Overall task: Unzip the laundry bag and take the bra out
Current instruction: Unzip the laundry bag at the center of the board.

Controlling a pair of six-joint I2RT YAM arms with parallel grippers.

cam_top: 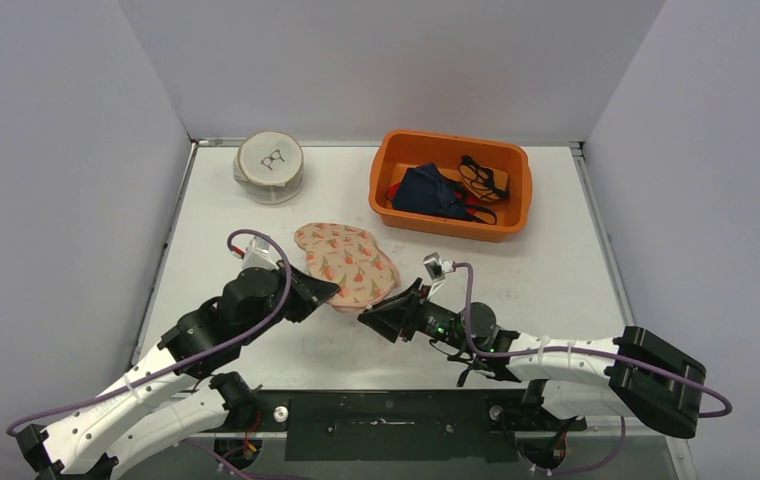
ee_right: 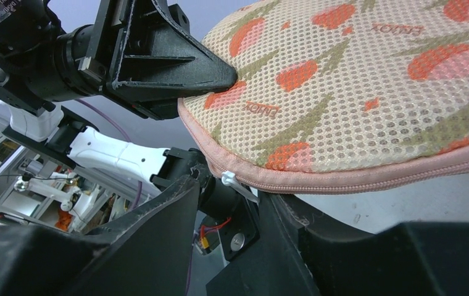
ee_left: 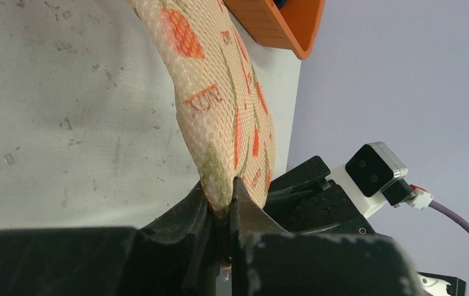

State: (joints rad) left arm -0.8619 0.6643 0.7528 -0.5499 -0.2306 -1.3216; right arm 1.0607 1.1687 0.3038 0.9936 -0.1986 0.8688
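Observation:
The laundry bag [cam_top: 348, 262] is a cream mesh pouch with an orange tulip print and a pink zipper edge, lying mid-table. It also shows in the left wrist view [ee_left: 226, 117] and the right wrist view [ee_right: 355, 105]. My left gripper [cam_top: 328, 293] is shut on the bag's near-left edge [ee_left: 223, 206] and holds that edge up. My right gripper [cam_top: 388, 303] is open at the bag's near edge. The white zipper pull [ee_right: 235, 182] sits between its spread jaws [ee_right: 232, 191], untouched by either finger. The bra is in the orange bin.
An orange bin [cam_top: 453, 137] at the back right holds dark blue clothes [cam_top: 431, 190] and other garments. A round white container [cam_top: 270, 165] stands at the back left. My two grippers are close together, on either side of the bag's near corner.

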